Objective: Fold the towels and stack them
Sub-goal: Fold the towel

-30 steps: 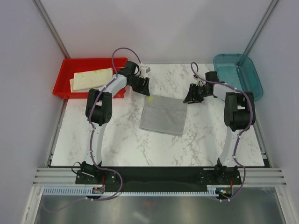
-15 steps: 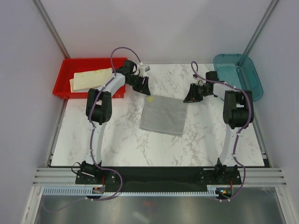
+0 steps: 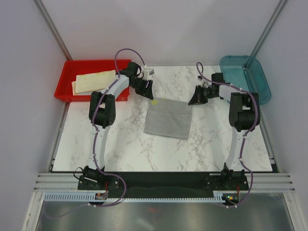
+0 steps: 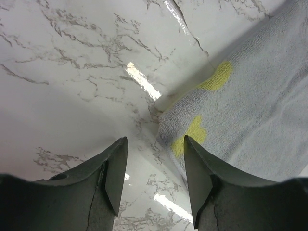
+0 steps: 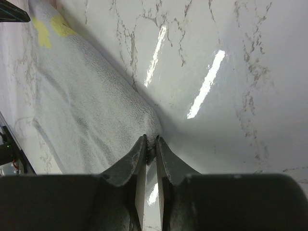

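A grey towel [image 3: 168, 119] with a yellow patch lies flat at mid-table. In the right wrist view my right gripper [image 5: 150, 139] is shut on the grey towel's [image 5: 86, 106] far right corner, pinching a small fold of cloth; from above it [image 3: 194, 101] sits at that corner. My left gripper [image 3: 147, 89] hovers open just beyond the far left corner. In its wrist view the left gripper [image 4: 155, 140] frames bare marble, and the yellow-patched corner [image 4: 192, 131] lies just ahead of the right finger. Folded cream-yellow towels [image 3: 94, 81] rest in the red bin.
The red bin [image 3: 65, 91] stands at the far left of the table, close behind my left arm. A translucent blue bin [image 3: 250, 82] stands at the far right, beside my right arm. White marble surrounds the grey towel.
My right gripper has closed onto the towel's far right corner. The left gripper has stayed open near the far left corner, shifting only slightly.
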`<state>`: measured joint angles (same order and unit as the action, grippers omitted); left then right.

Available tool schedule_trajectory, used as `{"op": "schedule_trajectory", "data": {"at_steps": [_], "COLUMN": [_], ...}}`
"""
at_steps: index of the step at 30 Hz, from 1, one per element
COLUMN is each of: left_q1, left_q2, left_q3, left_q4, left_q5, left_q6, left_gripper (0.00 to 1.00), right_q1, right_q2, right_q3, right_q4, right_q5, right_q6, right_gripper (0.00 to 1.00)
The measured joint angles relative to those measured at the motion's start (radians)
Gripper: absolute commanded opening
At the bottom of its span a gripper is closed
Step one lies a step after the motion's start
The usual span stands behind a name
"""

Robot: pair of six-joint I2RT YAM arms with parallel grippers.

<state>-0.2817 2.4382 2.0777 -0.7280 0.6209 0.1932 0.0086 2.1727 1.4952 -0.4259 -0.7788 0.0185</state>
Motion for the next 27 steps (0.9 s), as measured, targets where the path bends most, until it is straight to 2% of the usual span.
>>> {"op": "schedule_trajectory", "data": {"at_steps": [5, 10, 16, 19, 21, 23, 24, 27], "left_q1": [-0.001, -0.004, -0.011, -0.015, -0.017, -0.017, -0.017, -0.017], "left_q2": [0.007, 0.022, 0.043, 0.056, 0.06, 0.062, 0.062, 0.062], "left_q3": [0.009, 0.035, 0.073, 0.079, 0.079, 0.079, 0.079, 0.079], "left_q4": [-0.015, -0.031, -0.034, -0.034, -0.037, -0.039, -0.039, -0.04], "left_q5": [-0.014, -0.002, 0.035, 0.046, 0.051, 0.06, 0.062, 0.062], "left_q6": [0.006, 0.006, 0.005, 0.005, 0.004, 0.006, 0.007, 0.007], "left_gripper": [0.53, 0.52, 0.44, 0.31, 0.17, 0.05, 0.02, 0.02], "right_q1": [0.0, 0.0, 0.0, 0.0, 0.0, 0.0, 0.0, 0.0], "right_q2": [0.017, 0.018, 0.018, 0.018, 0.018, 0.018, 0.018, 0.018], "right_q3": [0.0, 0.0, 0.002, 0.003, 0.004, 0.007, 0.008, 0.009], "right_q4": [-0.001, 0.0, 0.0, 0.0, 0.0, 0.0, 0.0, 0.0], "right_q5": [-0.013, -0.021, -0.03, -0.032, -0.032, -0.031, -0.031, -0.027], "right_q6": [-0.001, -0.006, -0.008, -0.008, -0.008, -0.008, -0.008, -0.008], "right_gripper": [0.18, 0.15, 0.14, 0.11, 0.08, 0.0, 0.0, 0.0]}}
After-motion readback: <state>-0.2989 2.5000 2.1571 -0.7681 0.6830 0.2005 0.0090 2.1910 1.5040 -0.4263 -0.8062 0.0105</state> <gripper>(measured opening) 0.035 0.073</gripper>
